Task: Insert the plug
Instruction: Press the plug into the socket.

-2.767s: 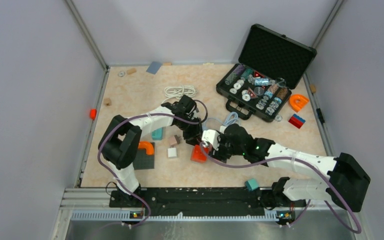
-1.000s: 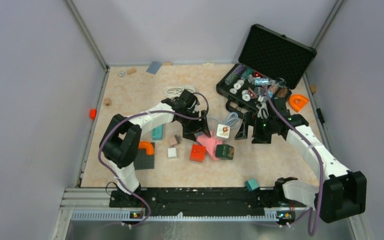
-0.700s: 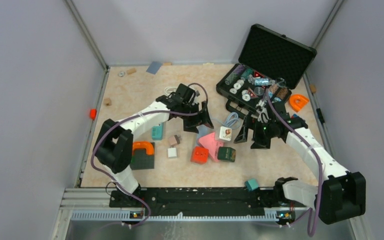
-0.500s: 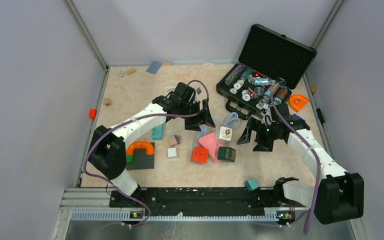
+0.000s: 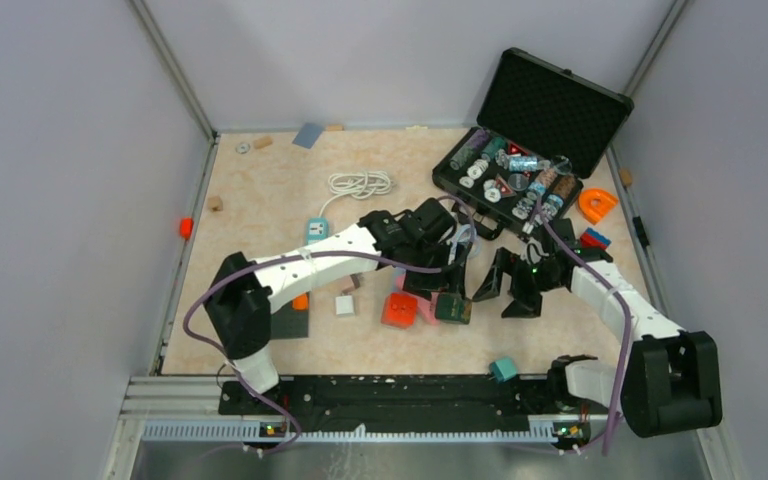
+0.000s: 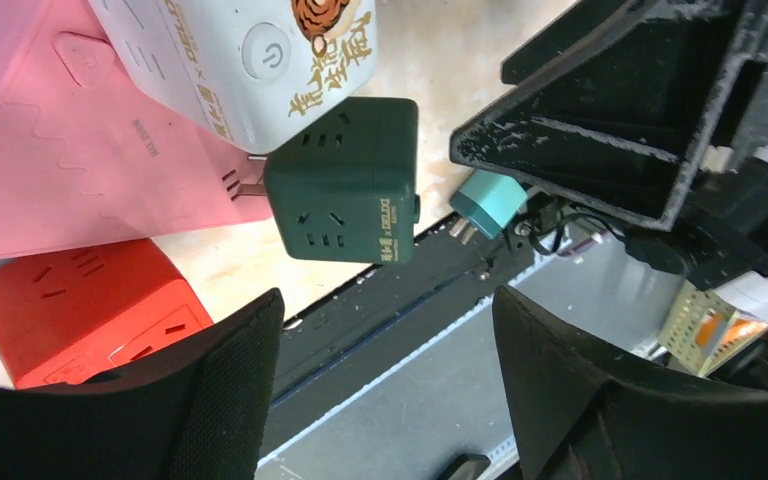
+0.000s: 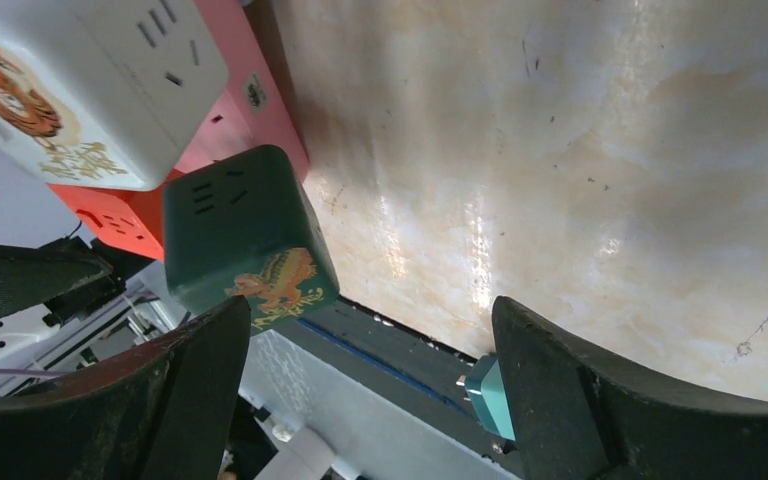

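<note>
A dark green cube socket (image 5: 452,308) lies on the table beside a red cube (image 5: 398,310). In the left wrist view the green cube (image 6: 345,180) shows metal prongs on its left side, reaching toward a pink triangular block (image 6: 60,170) under a white tiger-print cube (image 6: 250,60). My left gripper (image 5: 430,275) is open and empty just above these blocks (image 6: 385,400). My right gripper (image 5: 505,292) is open and empty just right of the green cube (image 7: 245,235). A teal plug (image 5: 503,369) lies on the near rail, also in the right wrist view (image 7: 490,395).
An open black case (image 5: 520,185) of small parts stands at the back right. A coiled white cable (image 5: 360,183) and a teal strip (image 5: 317,230) lie behind the left arm. An orange arch (image 5: 597,205), a red-blue block (image 5: 592,240) and a small white cube (image 5: 345,305) lie about.
My left arm has swung right and nearer, over the blocks, uncovering the white cable and teal strip. My right gripper has moved right and turned. The green cube has not moved.
</note>
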Controlling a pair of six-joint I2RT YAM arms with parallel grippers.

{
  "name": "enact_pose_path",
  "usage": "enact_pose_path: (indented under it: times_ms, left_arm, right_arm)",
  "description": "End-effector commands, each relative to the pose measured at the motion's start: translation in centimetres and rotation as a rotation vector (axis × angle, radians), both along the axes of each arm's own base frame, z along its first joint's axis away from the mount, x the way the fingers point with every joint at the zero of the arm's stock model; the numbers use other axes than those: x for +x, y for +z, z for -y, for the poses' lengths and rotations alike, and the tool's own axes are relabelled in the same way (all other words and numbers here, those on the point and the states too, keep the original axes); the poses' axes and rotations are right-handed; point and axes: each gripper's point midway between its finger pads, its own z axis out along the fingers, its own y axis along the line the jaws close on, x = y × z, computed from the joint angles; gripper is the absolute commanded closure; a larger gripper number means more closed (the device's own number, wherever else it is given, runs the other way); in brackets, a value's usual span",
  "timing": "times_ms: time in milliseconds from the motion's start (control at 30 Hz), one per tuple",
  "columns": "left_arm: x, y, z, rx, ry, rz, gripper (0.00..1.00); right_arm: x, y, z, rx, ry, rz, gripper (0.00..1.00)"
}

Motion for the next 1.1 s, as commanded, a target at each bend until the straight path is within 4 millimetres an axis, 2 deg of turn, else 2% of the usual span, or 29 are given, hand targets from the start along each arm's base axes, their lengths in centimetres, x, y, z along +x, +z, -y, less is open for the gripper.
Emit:
enact_pose_path:
  times_ms: [0,233,433,600,867,1067]
  left_arm:
    - [0.2,-1.1,-0.1,0.128,0.016,0.020,0.23]
    - [0.2,-2.7,0.6,0.209,-0.003,0.027,0.27]
    - [0.3,-4.0,0.7,0.234,-0.010,0.019,0.33]
    - [0.6,-4.6,0.2,0.245,0.014,0.015,0.44]
    - [1.0,-4.8,-1.0,0.253,0.054,0.012,0.63]
    - [1.0,-4.8,-1.6,0.255,0.073,0.002,0.69]
  right_arm:
    - [0.2,-0.4,-0.1,0.036,-0.025,-0.016,0.13]
    - [0.0,-0.9,0.3,0.051,-0.063,-0.027,0.14]
    - [-0.2,-0.3,-0.6,0.123,-0.025,-0.010,0.14]
    - [-0.9,-0.3,-1.4,0.188,0.016,-0.028,0.14]
    - [-1.3,-0.1,-2.5,0.288,0.052,-0.049,0.23]
    - [-1.0,0.6,-3.9,0.359,0.090,-0.030,0.33]
